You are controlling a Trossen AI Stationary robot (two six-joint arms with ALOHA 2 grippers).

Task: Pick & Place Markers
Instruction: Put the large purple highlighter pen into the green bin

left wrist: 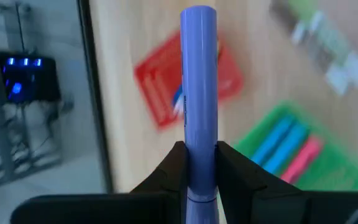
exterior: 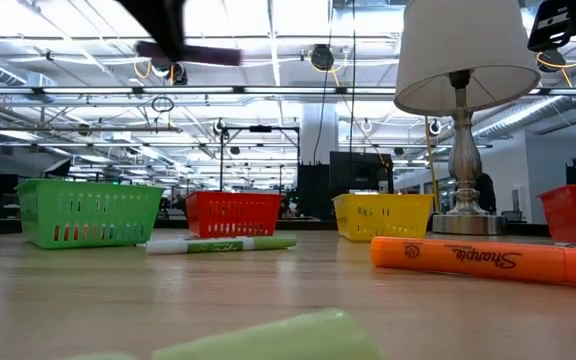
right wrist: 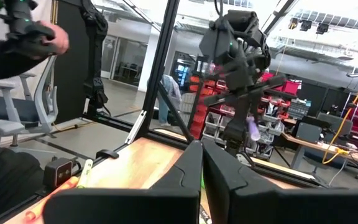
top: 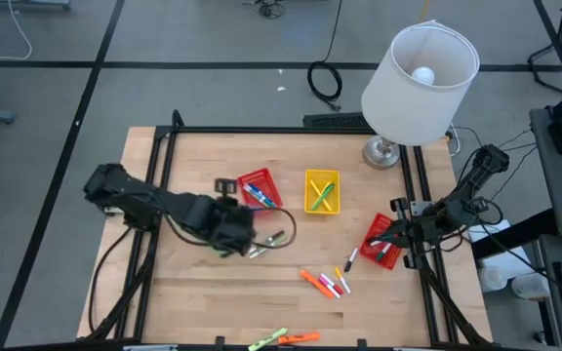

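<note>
The left gripper (left wrist: 200, 165) clamps a blue marker (left wrist: 198, 93) between its two dark fingers (left wrist: 170, 171), the marker standing out lengthwise past the fingertips. In the high view this gripper (top: 230, 226) hangs above the table (top: 203, 292), just beside the red basket (top: 260, 188) that lies left of the yellow basket (top: 322, 191). Under the gripper, the left wrist view shows that red basket (left wrist: 166, 81) and a green basket (left wrist: 303, 155) holding blue and pink markers (left wrist: 291, 146).

The right gripper (right wrist: 202, 163) has its fingers pressed together on nothing; it rests at the table's right edge (top: 408, 232), beside a second red basket (top: 382, 241) to the right of the yellow basket.

Loose markers (top: 328, 281) lie on the wood below the yellow basket; orange and green ones (top: 283, 337) lie at the near edge. A lamp (top: 420, 73) stands above and to the right of the yellow basket.
</note>
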